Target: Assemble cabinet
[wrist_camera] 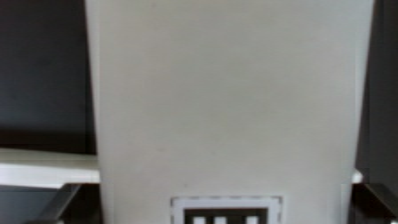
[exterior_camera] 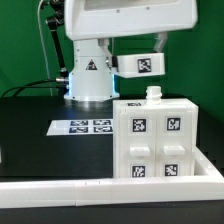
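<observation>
1. White rail [exterior_camera: 100,188], smooth and flat, runs along the front edge of the black table [exterior_camera: 30,140], closest to the lens in the exterior view.
2. Just behind it, towards the exterior view's right, stands the cabinet [exterior_camera: 160,142]. It is a blocky box of matt white plastic with square-edged panels. Its front is split into two tall panels, each with two black-and-white square tags. Closed faces hide its inside.
3. On its top sits a small white peg [exterior_camera: 153,94], short and rounded.
4. To the exterior view's left of the cabinet, the marker board [exterior_camera: 85,127] lies flat on the table, thin and white.
5. Higher up, in front of the white robot base [exterior_camera: 88,75], a small white tagged block [exterior_camera: 140,65] hangs under the gripper [exterior_camera: 138,55].
6. In the wrist view a tall, smooth white panel [wrist_camera: 214,100] fills the middle, with a tag [wrist_camera: 228,212] at one end.
7. The wrist view shows the jaws part open, clamping this panel between them.
</observation>
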